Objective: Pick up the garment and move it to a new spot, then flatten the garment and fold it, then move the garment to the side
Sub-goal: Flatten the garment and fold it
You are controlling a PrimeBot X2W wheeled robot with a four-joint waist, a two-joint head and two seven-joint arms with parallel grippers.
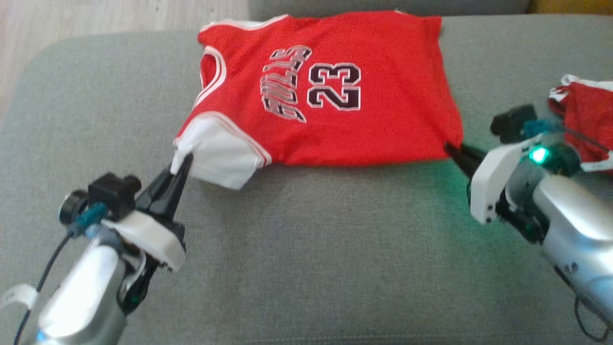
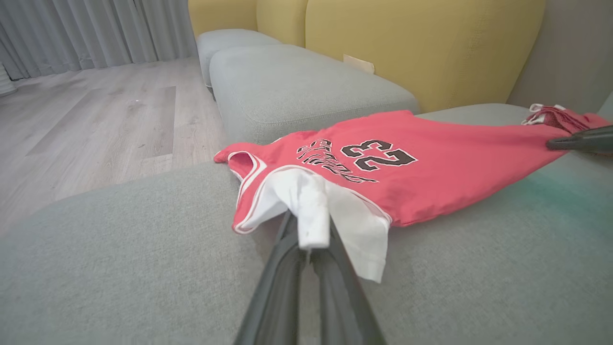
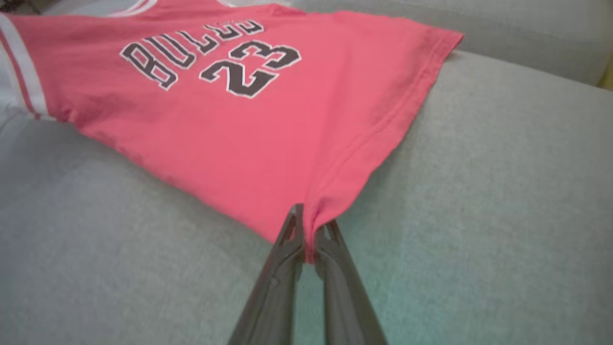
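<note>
Grey sofa cushion (image 1: 306, 249) carries the red jersey (image 1: 373, 124), spread toward twelve o'clock. Left gripper (image 1: 183, 162), at eight o'clock, has jaws clamped on its white sleeve (image 1: 215, 153). Right gripper (image 1: 451, 148), at four, pinches the hem. Flattening seems nearly done; folding and shifting aside are left.

One jersey (image 1: 335, 91), one other red garment (image 1: 589, 120), two pincers (image 1: 182, 164) (image 1: 451, 147).

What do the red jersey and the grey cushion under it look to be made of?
Red jersey: thin, soft cloth, probably a synthetic knit, matte; it puckers finely at the pinched hem corner and drapes limp.
Grey cushion: padded upholstery in a coarse woven fabric, matte; flecked weave grain and rounded edges show.
</note>
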